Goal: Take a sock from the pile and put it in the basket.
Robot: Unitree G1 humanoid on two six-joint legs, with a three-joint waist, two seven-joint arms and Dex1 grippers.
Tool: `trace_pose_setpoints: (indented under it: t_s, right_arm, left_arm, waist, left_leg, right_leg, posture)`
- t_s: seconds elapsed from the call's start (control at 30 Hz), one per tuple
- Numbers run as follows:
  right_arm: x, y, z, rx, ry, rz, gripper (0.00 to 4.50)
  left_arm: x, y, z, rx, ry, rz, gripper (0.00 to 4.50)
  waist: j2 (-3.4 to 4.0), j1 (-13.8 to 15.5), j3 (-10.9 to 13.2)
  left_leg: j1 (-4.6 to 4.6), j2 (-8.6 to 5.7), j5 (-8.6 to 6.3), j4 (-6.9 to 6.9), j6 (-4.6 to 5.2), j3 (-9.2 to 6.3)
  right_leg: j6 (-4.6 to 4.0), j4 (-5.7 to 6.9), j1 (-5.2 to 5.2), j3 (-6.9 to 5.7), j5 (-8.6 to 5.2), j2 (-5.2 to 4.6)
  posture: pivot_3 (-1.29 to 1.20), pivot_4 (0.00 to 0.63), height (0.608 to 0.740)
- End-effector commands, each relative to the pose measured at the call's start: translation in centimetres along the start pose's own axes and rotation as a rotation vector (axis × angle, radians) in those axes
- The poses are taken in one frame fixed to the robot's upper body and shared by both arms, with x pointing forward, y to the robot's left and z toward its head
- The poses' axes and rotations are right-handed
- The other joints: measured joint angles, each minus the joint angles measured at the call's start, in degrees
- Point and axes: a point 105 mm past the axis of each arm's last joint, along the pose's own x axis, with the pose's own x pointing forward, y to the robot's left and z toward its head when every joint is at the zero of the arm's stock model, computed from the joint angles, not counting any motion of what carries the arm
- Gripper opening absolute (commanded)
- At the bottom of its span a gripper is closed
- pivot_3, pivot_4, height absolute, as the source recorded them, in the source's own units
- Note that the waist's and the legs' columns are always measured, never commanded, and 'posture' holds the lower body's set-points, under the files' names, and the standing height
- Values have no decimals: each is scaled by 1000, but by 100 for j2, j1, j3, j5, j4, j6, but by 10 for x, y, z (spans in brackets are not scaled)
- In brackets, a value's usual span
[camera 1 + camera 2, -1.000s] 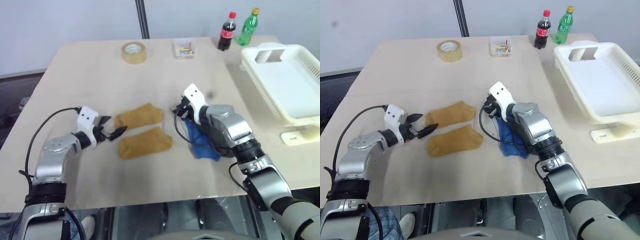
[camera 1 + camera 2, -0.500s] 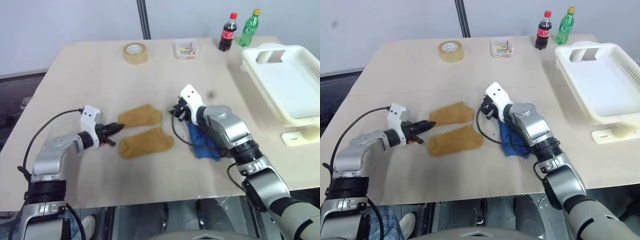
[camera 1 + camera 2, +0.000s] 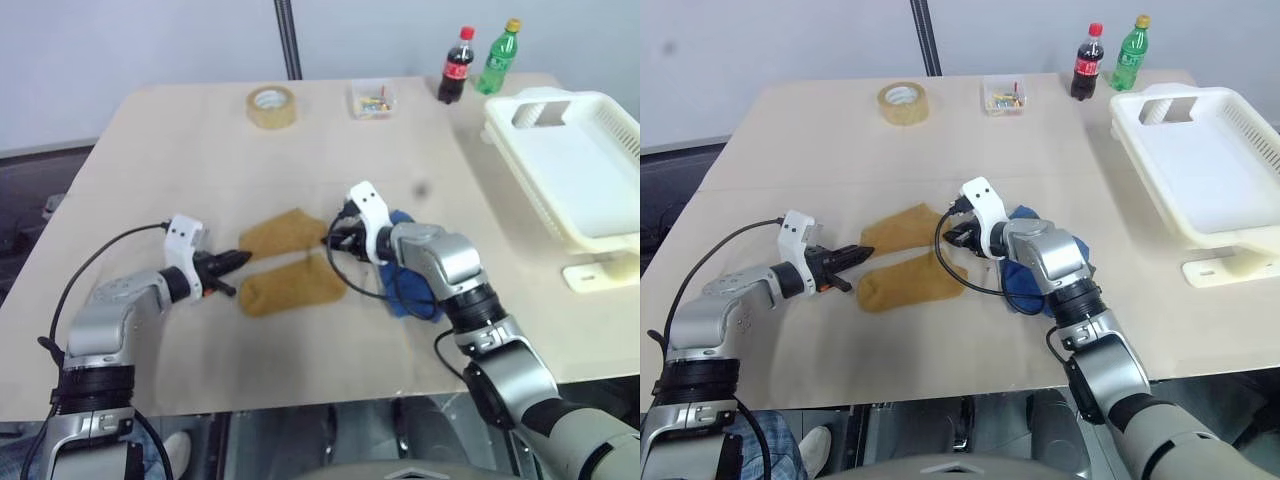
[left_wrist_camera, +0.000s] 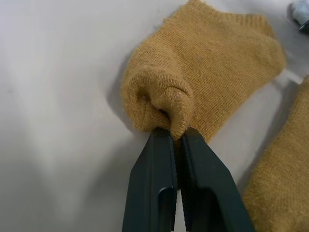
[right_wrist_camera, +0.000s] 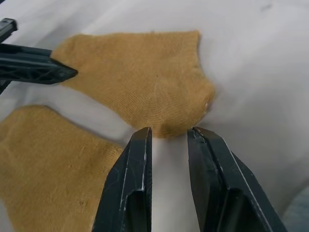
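Blue sock (image 3: 1025, 285) mostly hidden under right arm; basket (image 3: 585, 170) cut by frame edge; clear box (image 3: 371, 98) contents too small.

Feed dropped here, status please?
Left gripper shut on far mustard sock. Right gripper open at its other end. Basket empty, path clear.

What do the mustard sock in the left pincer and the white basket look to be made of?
Mustard sock: soft knitted fabric, matte; ribbed stitches show and its edge bunches where the left pincer pinches it. Basket: probably moulded plastic, smooth white with slotted walls.
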Motion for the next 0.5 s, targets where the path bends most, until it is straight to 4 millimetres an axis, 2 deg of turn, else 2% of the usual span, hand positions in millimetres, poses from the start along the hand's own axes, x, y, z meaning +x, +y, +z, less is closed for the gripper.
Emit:
trace_pose_setpoints:
  t_s: [0.03,0.2,0.33,0.5]
  right_arm:
    - [4,-2,11,4,-29,-29,1182]
    - [10,-3,13,71,-35,-41,1182]
    - [15,4,19,179,-60,3,1182]
    - [18,7,17,209,-48,22,1182]
  left_arm:
    - [5,-9,-21,-46,70,-36,94]
    - [5,-10,-21,-46,71,-42,94]
    - [5,-11,-22,-43,73,-45,94]
    - [5,-12,-23,-42,70,-46,94]
  waist:
    - [0,1,0]
    - [1,1,-2]
    - [1,2,-3]
    - [2,1,-3]
  left_leg:
    - [0,-1,0,0,0,0]
    - [2,-1,0,0,0,0]
    - [2,-1,0,0,0,0]
    - [2,-1,0,0,0,0]
  right_leg:
    - [0,0,0,0,0,-1]
    - [0,2,0,0,0,0]
    - [0,1,1,0,0,-2]
    - [0,2,1,0,0,-3]
  posture:
    - [0,150,738]
    - [0,150,738]
    - [0,150,738]
    - [0,150,738]
